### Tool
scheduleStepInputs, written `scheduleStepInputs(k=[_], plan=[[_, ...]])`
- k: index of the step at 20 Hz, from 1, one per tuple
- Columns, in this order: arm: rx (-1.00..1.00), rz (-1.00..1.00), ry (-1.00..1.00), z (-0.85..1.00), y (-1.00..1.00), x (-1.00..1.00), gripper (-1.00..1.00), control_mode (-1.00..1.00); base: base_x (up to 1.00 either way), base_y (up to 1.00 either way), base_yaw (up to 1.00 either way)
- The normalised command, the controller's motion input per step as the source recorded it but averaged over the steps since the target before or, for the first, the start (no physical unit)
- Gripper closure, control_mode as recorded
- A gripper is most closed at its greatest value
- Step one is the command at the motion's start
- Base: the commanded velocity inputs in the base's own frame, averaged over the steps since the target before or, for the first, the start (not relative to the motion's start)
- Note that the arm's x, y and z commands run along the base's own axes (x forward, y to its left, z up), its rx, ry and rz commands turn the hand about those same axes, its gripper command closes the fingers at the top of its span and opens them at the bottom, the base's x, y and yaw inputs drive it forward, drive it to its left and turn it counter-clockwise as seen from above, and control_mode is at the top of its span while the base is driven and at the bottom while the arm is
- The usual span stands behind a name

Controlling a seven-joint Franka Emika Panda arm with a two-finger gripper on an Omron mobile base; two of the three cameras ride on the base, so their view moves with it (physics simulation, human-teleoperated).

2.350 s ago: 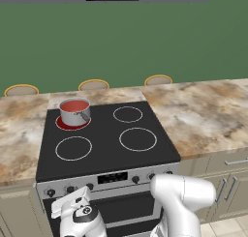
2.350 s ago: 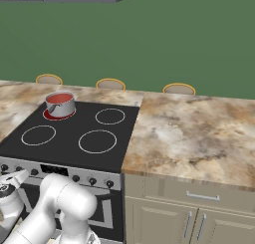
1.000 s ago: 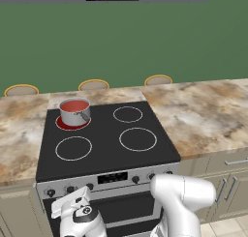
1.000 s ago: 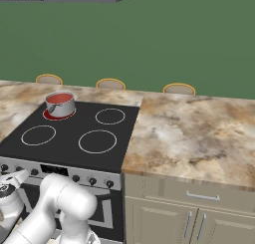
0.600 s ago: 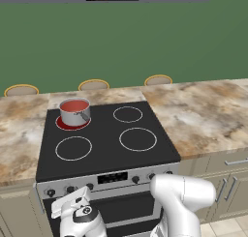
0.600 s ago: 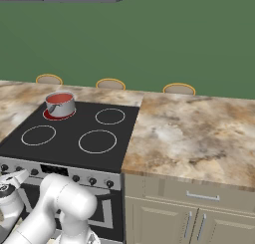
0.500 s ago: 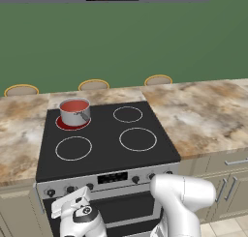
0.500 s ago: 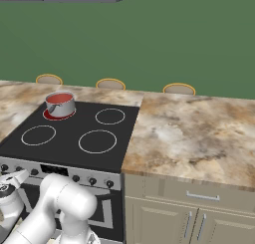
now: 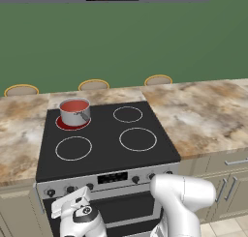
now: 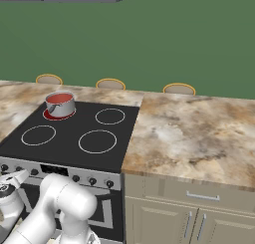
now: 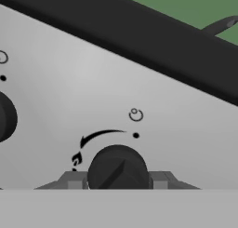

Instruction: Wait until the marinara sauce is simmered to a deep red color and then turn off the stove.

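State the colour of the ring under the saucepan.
Glowing red ring under the saucepan, clearest in left base view.

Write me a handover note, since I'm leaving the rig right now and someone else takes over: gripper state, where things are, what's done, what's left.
Gripper: low at the stove's silver front panel, one dark finger tip on each side of a black knob; the hand view does not settle whether they grip it.
Marinara sauce: orange-red, in the steel saucepan on the back-left burner, which glows red.
Done: the hand is lined up on the knob.
Left: judge whether the sauce is deep red, then turn that knob off; the burner looks lit, so the stove is probably on.
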Motion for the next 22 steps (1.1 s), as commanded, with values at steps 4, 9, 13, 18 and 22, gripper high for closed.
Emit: scheduleStepInputs(k=[4,9,13,18,22], plan=[[0.00,0.00,0.00,0.00,0.00,0.00,1.00,-1.00,0.00,0.00,0.00],[0.00,0.00,0.00,0.00,0.00,0.00,1.00,-1.00,0.00,0.00,0.00],[0.00,0.00,0.00,0.00,0.00,0.00,1.00,-1.00,0.00,0.00,0.00],[0.00,0.00,0.00,0.00,0.00,0.00,1.00,-1.00,0.00,0.00,0.00],[0.02,0.00,0.00,0.00,-0.03,0.00,1.00,-1.00,0.00,0.00,0.00]])
